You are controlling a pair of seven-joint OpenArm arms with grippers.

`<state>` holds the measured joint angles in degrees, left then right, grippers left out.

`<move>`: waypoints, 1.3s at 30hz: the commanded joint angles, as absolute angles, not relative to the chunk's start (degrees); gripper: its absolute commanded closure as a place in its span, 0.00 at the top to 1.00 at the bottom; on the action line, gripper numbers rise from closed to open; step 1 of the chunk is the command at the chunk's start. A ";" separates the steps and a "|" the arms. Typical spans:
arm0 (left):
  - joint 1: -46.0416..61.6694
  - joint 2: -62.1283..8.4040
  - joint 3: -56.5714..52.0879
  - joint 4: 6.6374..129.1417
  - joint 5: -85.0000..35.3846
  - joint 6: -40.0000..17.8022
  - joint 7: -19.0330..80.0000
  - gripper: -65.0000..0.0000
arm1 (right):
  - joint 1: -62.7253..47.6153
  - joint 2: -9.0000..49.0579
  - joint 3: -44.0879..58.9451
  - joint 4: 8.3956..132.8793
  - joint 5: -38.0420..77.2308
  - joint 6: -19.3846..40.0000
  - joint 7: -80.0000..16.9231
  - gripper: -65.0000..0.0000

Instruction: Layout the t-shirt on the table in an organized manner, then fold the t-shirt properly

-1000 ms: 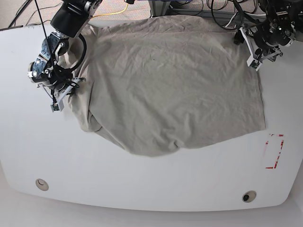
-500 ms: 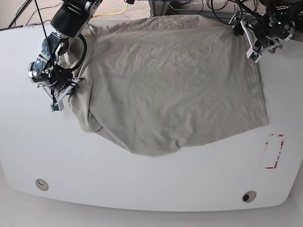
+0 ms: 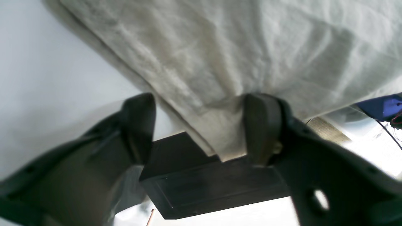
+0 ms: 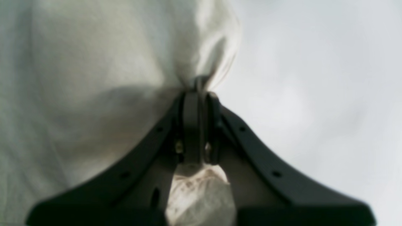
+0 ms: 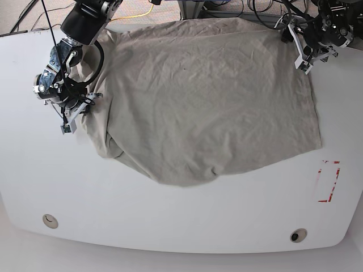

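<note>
We are finding the t-shirt [image 5: 204,96] lying spread over the far half of the counter [image 5: 170,226], still in the laying-out stage, with no fold started.

The right pincer [image 4: 196,86] is clamped together on a pinch of the shirt's cloth; in its wrist view the fabric is gathering into a peak at the tips and a tuft is showing behind them. We are judging that this grip is there to anchor or draw out that side of the garment. Just beside this pincer the cloth is bunching into a rolled, doubled edge rather than lying flat.

The left pincer [image 3: 201,125] is standing with its jaws apart. The shirt's hem corner is lying between them, touching the inner face of one finger [image 3: 260,128] and clear of the other. Nothing is being gripped there. We are reading this as either a release or an approach; we cannot tell which.

Away from both pincers, the near hem is curving and puckering, short of the red-outlined mark [image 5: 328,181].

Risk noted: pulling from the right pincer alone is likely to drag the whole shirt rather than straighten it.
</note>
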<state>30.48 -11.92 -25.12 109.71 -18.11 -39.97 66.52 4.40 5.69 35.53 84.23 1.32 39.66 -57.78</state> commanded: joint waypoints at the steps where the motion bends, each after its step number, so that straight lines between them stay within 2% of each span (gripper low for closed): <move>1: 30.55 -12.53 -25.45 110.37 -18.42 -40.00 66.24 0.46 | 4.18 5.76 35.30 84.09 -0.22 40.00 -60.44 0.06; 8: 30.37 -12.62 -25.45 110.29 -18.15 -40.00 66.15 0.37 | 4.18 5.76 35.38 84.09 -0.22 40.00 -60.44 0.06; 12: 30.29 -12.62 -25.45 110.29 -18.07 -40.00 66.15 0.28 | 4.18 5.76 35.38 84.09 -0.22 40.00 -60.44 0.06; 16: 30.29 -12.70 -25.45 110.37 -18.33 -40.00 66.24 0.27 | 4.18 5.76 35.38 84.09 -0.22 40.00 -60.44 0.06; 20: 30.29 -14.02 -25.45 110.46 -18.59 -40.00 66.33 0.39 | 4.18 5.76 35.38 84.09 -0.22 40.00 -60.44 0.06; 24: 30.29 -14.20 -25.80 110.55 -19.38 -40.00 66.33 0.61 | 4.18 5.76 35.38 84.09 -0.22 40.00 -60.44 0.06; 26: 30.29 -14.29 -27.03 110.64 -20.35 -40.00 66.33 0.69 | 4.18 5.76 35.38 84.09 -0.22 40.00 -60.44 0.06; 31: 29.32 -15.52 -33.19 110.55 -24.13 -40.00 68.97 0.69 | 4.18 5.76 35.38 84.09 -0.22 40.00 -60.44 0.06; 39: 28.09 -17.89 -34.24 110.46 -29.49 -40.00 72.04 0.69 | 4.26 5.76 35.38 84.00 -0.22 40.00 -60.44 0.06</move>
